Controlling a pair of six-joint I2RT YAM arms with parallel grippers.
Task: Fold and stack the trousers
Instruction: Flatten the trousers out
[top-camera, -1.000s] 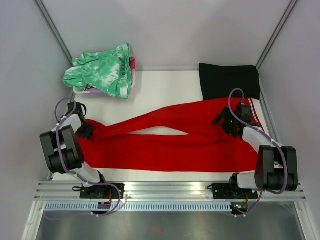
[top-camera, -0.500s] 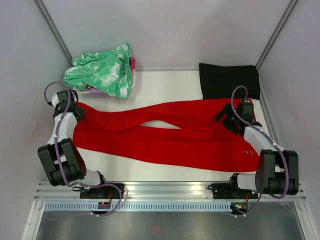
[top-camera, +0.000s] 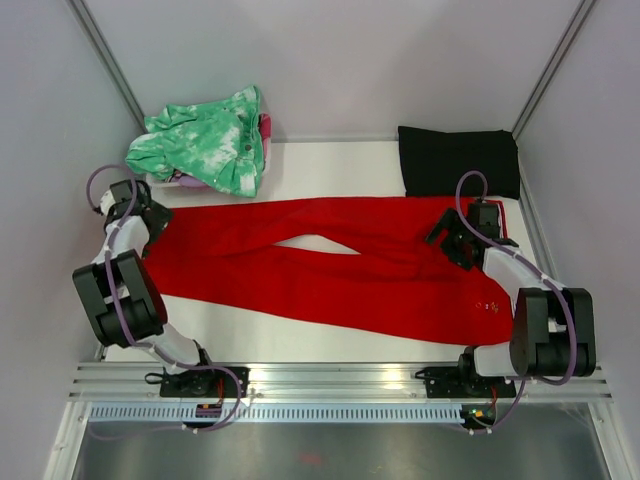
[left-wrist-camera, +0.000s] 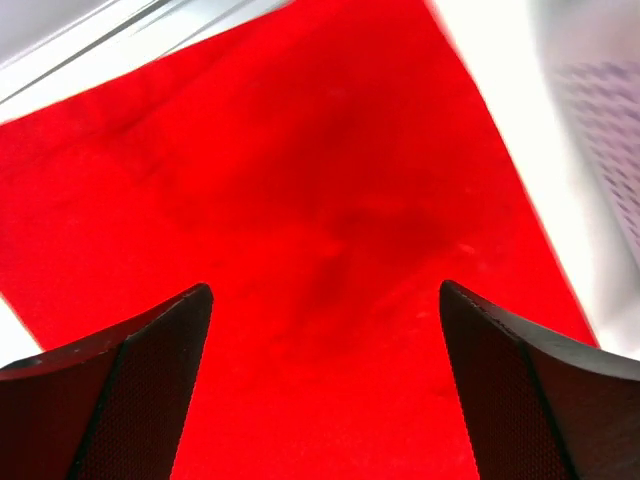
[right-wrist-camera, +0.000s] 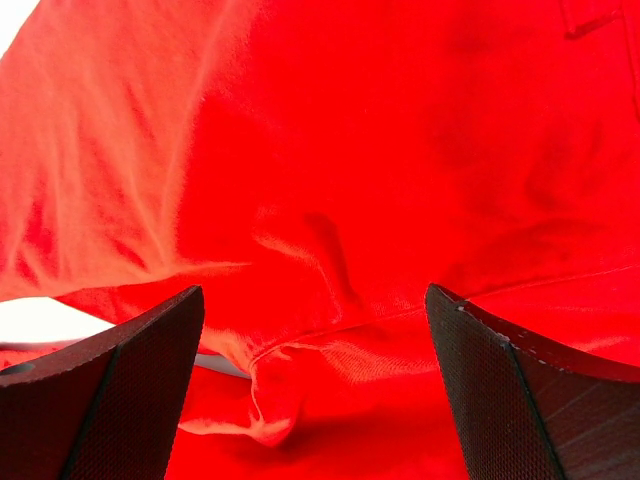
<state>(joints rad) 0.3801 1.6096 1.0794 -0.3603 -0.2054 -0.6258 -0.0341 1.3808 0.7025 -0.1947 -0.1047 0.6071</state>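
The red trousers (top-camera: 350, 280) lie spread across the white table, legs running left and waistband end at the right. A sliver of table shows between the two legs. My left gripper (top-camera: 152, 215) hovers over the far leg's end at the left, jaws wide open, only flat red fabric (left-wrist-camera: 330, 180) beneath it. Over the hip area at the right, my right gripper (top-camera: 452, 240) is also open and holds nothing; creased red cloth (right-wrist-camera: 330, 200) with a seam fold lies below its fingers (right-wrist-camera: 120, 390).
A green-and-white mottled garment (top-camera: 205, 145) is heaped at the back left. A black folded cloth (top-camera: 458, 160) lies at the back right, just beyond the trousers. Grey walls close in both sides; the metal rail (top-camera: 340, 378) runs along the near edge.
My left gripper carried the leg end toward the back left, uncrossing and straightening the legs, then opened and let the fabric go. The right arm barely moved.
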